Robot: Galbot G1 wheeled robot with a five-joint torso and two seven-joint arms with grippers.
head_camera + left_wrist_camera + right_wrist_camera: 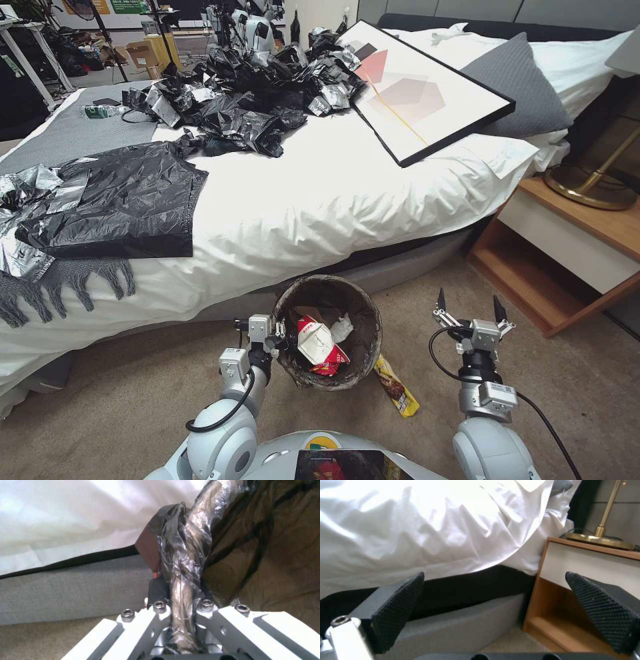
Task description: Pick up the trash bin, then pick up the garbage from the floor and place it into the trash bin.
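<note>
The trash bin (pixel 360 313), round with a dark bag liner over its rim, is held above the carpet in front of the bed. My left gripper (pixel 279 333) is shut on its rim at the bin's left side; the left wrist view has the liner-wrapped rim (pixel 183 562) pinched between the fingers (pixel 156 590). Inside the bin lie a crushed red-and-white paper cup (pixel 315 340), white tissue (pixel 342 328) and a red wrapper (pixel 328 365). A yellow-gold snack wrapper (pixel 397 388) lies on the floor just right of the bin. My right gripper (pixel 469 308) is open above the carpet to the right of the wrapper, its pads (pixel 398 607) wide apart.
The bed (pixel 320 200) stands straight ahead with black plastic bags (pixel 253 87), a framed picture (pixel 427 87) and a grey pillow (pixel 517 83) on it. A wooden nightstand (pixel 567 247) with a brass lamp base (pixel 590 187) is at the right. Bare carpet (pixel 133 400) lies at the left.
</note>
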